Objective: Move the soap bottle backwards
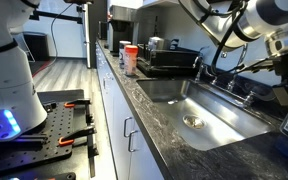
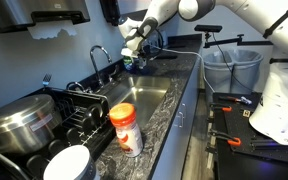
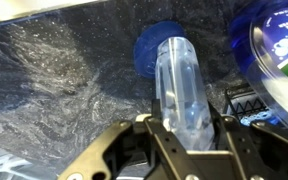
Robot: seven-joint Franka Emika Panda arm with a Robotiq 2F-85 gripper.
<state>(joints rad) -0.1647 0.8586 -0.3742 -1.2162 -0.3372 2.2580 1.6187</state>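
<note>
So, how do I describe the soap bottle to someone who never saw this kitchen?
Find the steel sink in the dark stone counter. At its end away from the dish rack, the robot's fingers hold the soap bottle from both sides. Its body is see-through; the round thing below it and the labelled container beside it are blue.

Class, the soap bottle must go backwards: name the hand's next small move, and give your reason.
Probably draw the soap bottle backwards. In the wrist view the bottle sits between the jaws, and most likely they already press it.
</note>
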